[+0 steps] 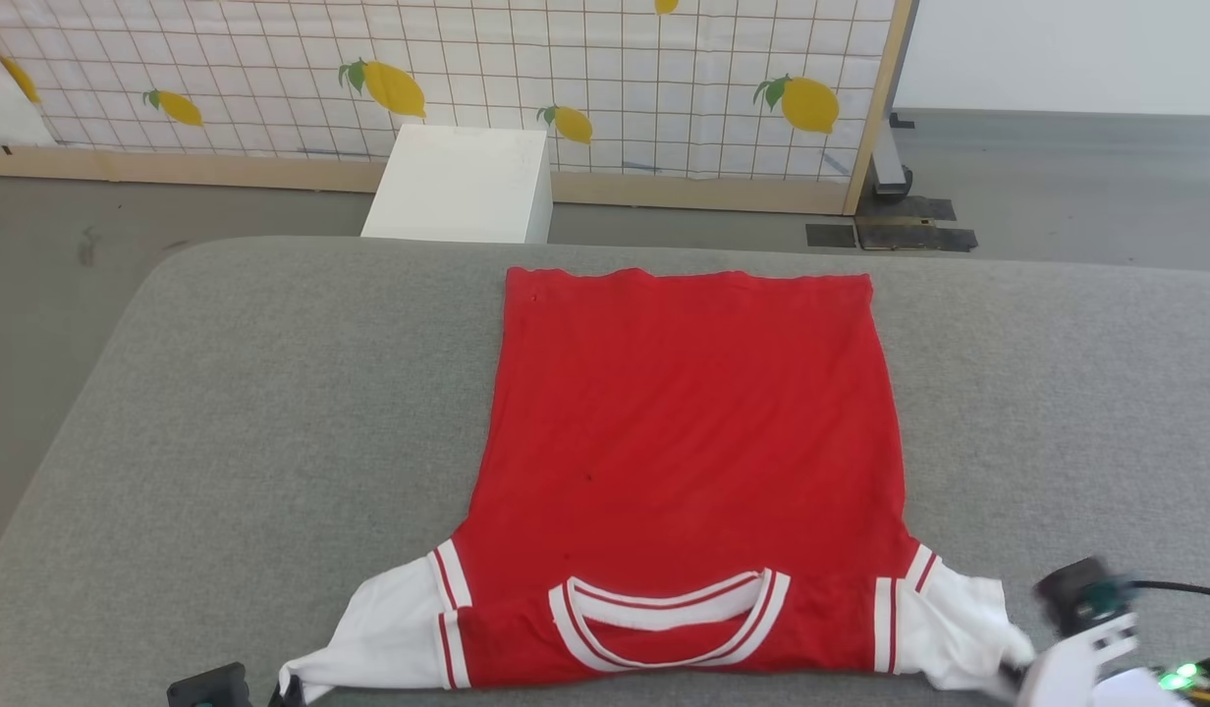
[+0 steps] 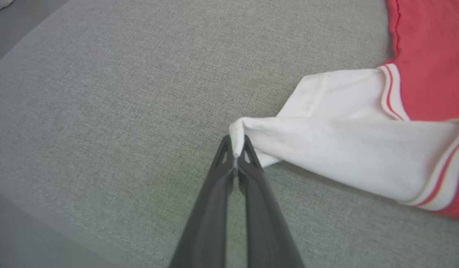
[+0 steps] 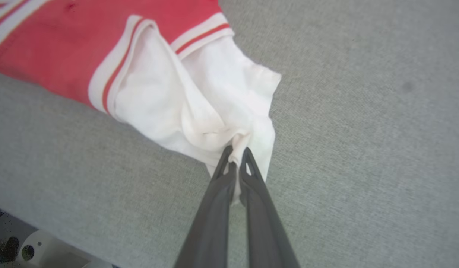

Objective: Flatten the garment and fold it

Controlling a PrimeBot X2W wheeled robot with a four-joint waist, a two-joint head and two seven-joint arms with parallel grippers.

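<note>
**Both sleeves pinched, body flat, folding barely begun**

The left gripper [image 2: 236, 143] is clamping together on the tip of one white sleeve [image 2: 345, 156], at the centre of the left wrist view, with a small nub of cloth poking up between its fingertips. That sleeve is stretching away to the right of the frame, doubled over on itself, with its striped trim showing at the far right.

The right gripper [image 3: 237, 152] is likewise closing tight on the other white sleeve [image 3: 199, 108], just below the centre of the right wrist view. There the fabric is bunching into a crumpled knot at the pinch.

Moving outward, the garment [image 1: 693, 412] is lying plain red side up in the middle of the head view on the grey desk [image 1: 271, 393]. Its collar [image 1: 669, 619] is sitting near the bottom edge and its hem [image 1: 688, 278] is running across the upper middle. The red body is lying smooth, with only faint creases.

Flattening is looking largely done for the body, though both sleeves are looking rumpled. The strip at the shoulders seems to be turning over at the bottom of the frame, so a first fold may be starting, but that is hard to confirm. The sleeve folds and the main body folds are remaining to be made.
</note>
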